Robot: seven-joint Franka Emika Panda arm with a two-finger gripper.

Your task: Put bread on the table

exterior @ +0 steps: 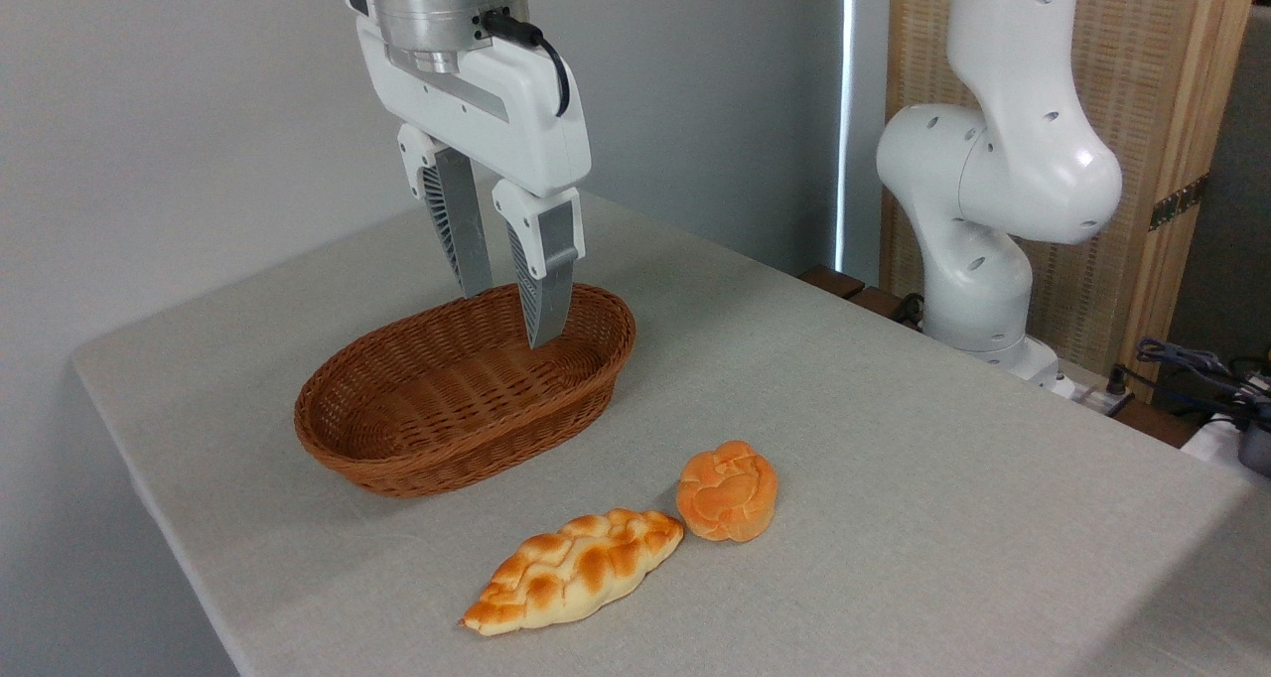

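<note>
Jaws wide apart and holding nothing, up over the empty basket, with the bread down on the desk, well below them, so likely job done.

Bread on table; hand parted, empty.

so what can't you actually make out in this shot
- Near inside wall of the wicker basket: hidden by its own front rim.
- Whether the round bun and the braided loaf touch: too close to tell.
- Arm above the gripper: cut off by the top edge.
- Table right and near corners: cut off by the frame.
- Cables far right: cropped, small.
</note>
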